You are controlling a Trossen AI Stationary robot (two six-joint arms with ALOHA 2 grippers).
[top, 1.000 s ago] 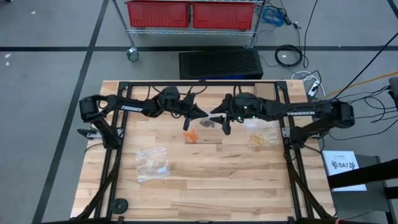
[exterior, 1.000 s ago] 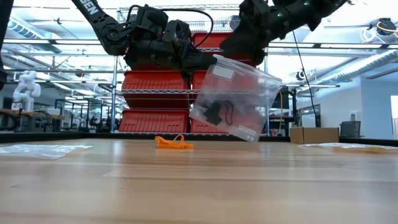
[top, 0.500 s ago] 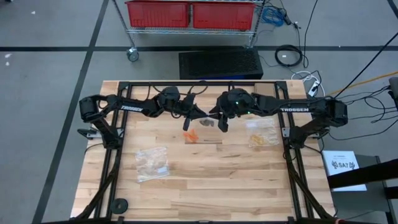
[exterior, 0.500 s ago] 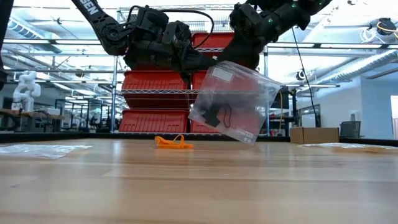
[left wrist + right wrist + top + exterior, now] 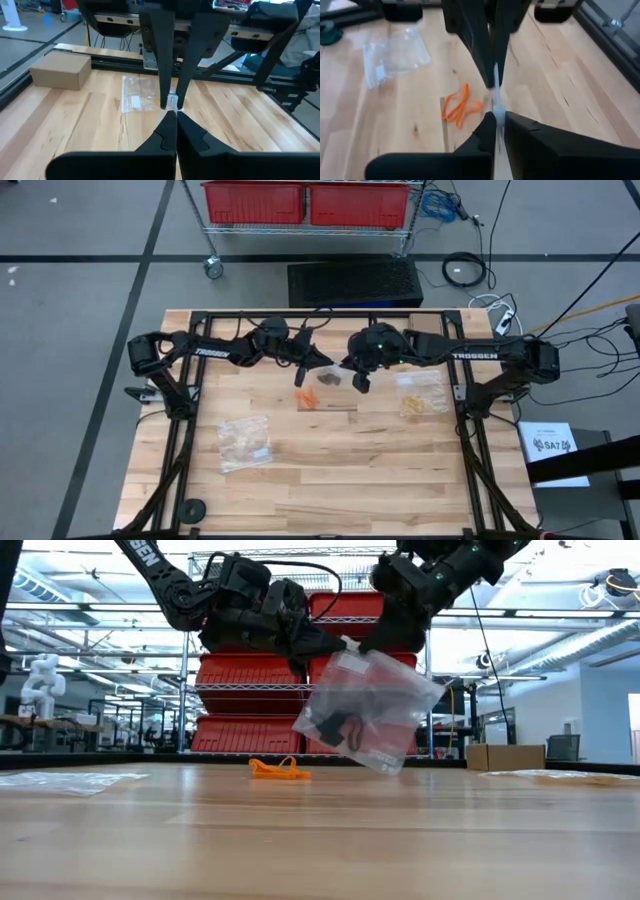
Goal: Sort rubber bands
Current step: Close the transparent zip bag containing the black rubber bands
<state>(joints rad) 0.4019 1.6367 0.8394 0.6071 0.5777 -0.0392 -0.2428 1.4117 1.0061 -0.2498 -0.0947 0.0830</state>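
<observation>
A clear zip bag [image 5: 365, 715] with black rubber bands [image 5: 345, 727] inside hangs in the air over the far middle of the table, held between both grippers. My left gripper [image 5: 318, 364] is shut on it from the left, and my right gripper [image 5: 352, 368] is shut on it from the right. The two grippers meet almost tip to tip. A few orange rubber bands [image 5: 308, 398] lie loose on the table just below; they also show in the low view [image 5: 278, 769] and the right wrist view [image 5: 460, 105]. My left gripper pinches the bag's upper edge [image 5: 172, 102] between its two fingers, only a thin strip showing at the tips. The fingers come about level from the table's left. The bag hangs below, tilted, clear of the table. My right gripper pinches the same upper edge [image 5: 496, 82] between its two fingers, right beside the left gripper's tips. The fingers slant down from the table's right. The bag hangs slack and tilted below, its lower corner [image 5: 385, 765] just above the table.
An empty clear bag lies at the near left. A clear bag with bands [image 5: 420, 396] lies at the right. Black frame rails [image 5: 300, 314] border the table. A cardboard box [image 5: 505, 755] stands at the right.
My right gripper has moved down a little, still close to my left gripper. The bag has swung left and now hangs lower and more crumpled.
</observation>
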